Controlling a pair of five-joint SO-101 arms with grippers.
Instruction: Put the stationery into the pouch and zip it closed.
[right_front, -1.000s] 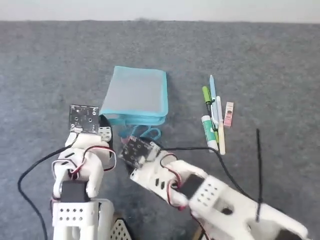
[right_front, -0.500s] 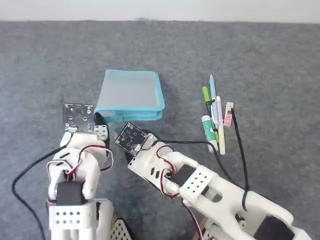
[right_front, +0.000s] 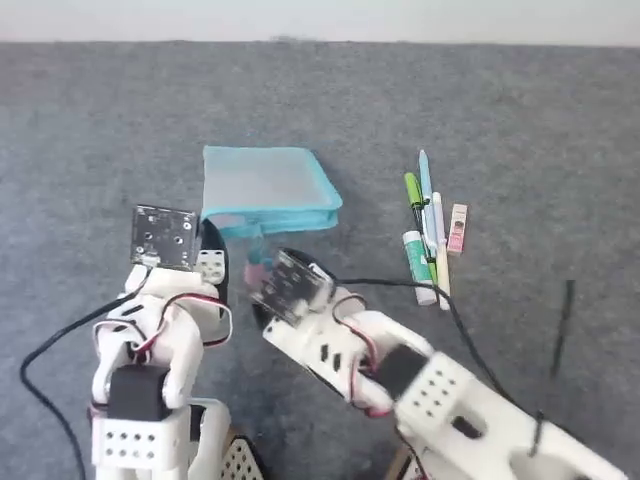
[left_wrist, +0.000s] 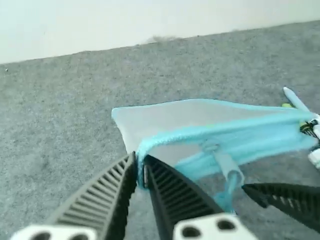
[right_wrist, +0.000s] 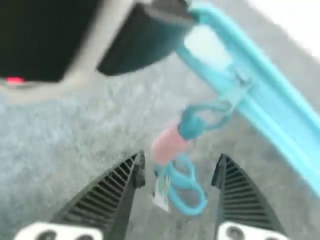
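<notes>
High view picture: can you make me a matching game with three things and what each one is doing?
1. left tool
2. right tool
3. pens

A. lying loose, apart from the pouch
B. open, zip pull between its jaws
C. shut on the pouch's edge

Pairs: 1-C, 2-B, 3-A.

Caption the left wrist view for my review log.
The left gripper pinches the pouch at a corner, with the zip pull hanging loose.

Grey carpeted surface (right_front: 100, 120) against a white wall (right_front: 320, 20).
The wall runs along 12 o'clock; light falls soft and even.
</notes>
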